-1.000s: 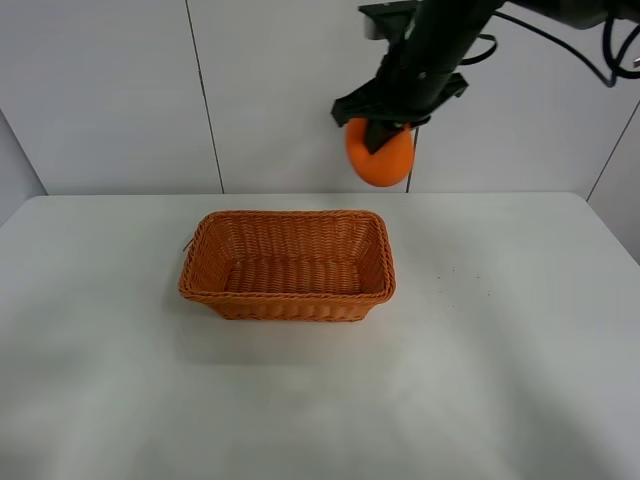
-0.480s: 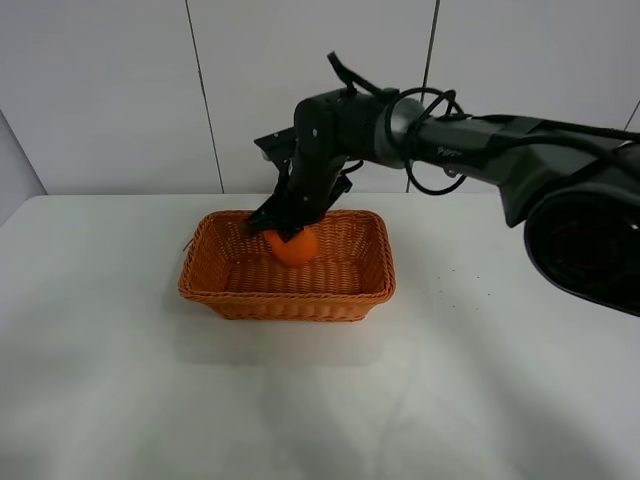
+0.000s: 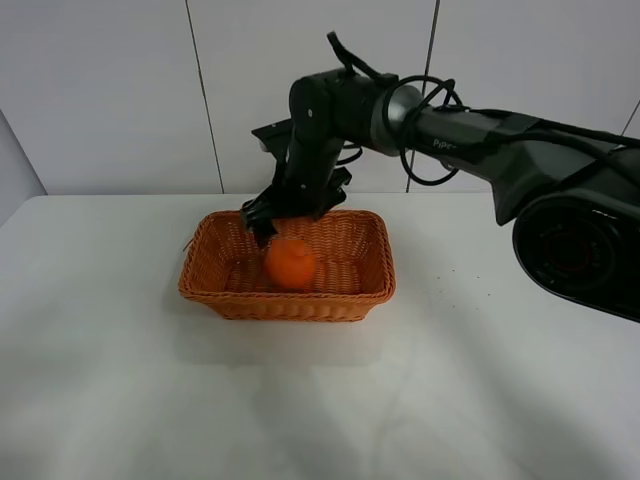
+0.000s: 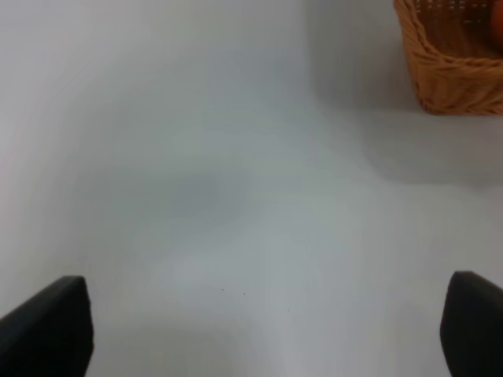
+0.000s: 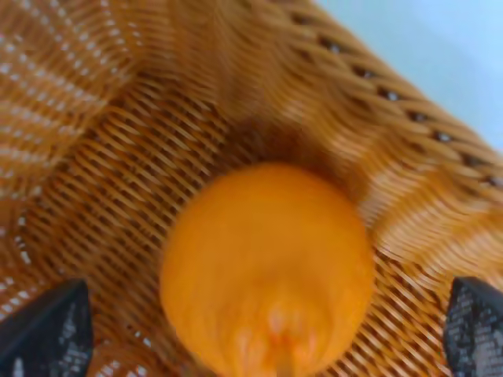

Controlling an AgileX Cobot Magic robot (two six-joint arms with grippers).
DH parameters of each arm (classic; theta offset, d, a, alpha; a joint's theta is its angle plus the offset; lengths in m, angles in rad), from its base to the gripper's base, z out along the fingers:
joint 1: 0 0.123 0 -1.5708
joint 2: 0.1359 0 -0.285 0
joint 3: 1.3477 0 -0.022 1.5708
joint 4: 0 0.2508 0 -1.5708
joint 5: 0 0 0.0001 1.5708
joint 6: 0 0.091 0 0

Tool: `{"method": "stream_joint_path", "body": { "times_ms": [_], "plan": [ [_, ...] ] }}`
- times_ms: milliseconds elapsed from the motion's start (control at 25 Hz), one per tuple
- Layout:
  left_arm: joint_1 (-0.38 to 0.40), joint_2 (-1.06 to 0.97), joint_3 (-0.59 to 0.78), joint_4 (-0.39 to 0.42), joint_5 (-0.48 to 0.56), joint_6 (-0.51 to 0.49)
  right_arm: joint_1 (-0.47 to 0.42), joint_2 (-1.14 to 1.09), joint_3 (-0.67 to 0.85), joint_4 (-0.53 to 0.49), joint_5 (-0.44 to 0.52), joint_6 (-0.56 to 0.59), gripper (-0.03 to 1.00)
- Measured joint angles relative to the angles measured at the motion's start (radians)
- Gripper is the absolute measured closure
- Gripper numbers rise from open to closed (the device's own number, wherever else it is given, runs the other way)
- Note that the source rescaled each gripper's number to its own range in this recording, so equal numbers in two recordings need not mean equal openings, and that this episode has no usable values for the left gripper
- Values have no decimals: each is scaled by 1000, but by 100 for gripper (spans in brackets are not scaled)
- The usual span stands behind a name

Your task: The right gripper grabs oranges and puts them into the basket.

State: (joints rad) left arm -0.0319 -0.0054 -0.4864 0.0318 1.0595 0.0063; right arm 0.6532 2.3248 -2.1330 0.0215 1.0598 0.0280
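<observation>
Because it bears all the rest, table (image 3: pixel 500 380): white, flat, spreading well past the basket (image 3: pixel 290 297) on every side.
Right arm (image 3: pixel 480 135): black, comes in from the basket's right and bends down over it.
Basket: woven wicker, upright, its open top ready to receive fruit.
Right gripper (image 3: pixel 272 222): just above the basket's back rim, fingers spread wide, touching nothing.
Orange (image 3: pixel 290 262): inside the basket, on its floor, free below the right gripper; I judge the placing done.
Left gripper (image 4: pixel 259 326): apart from the basket, fingers wide, holding nothing, out of the way.
</observation>
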Motion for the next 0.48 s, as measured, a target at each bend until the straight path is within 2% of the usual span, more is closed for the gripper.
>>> {"method": "stream_joint_path", "body": {
  "times_ms": [160,360,480],
  "plan": [
    [0,0,0,0,0,0,-18,-3,-158,0,133,-3,-3],
    [0,0,0,0,0,0,-98,-20,-218,11,153,-10,-3],
    [0,0,0,0,0,0,-183,-19,-219,11,158,-15,-3]
  ]
}}
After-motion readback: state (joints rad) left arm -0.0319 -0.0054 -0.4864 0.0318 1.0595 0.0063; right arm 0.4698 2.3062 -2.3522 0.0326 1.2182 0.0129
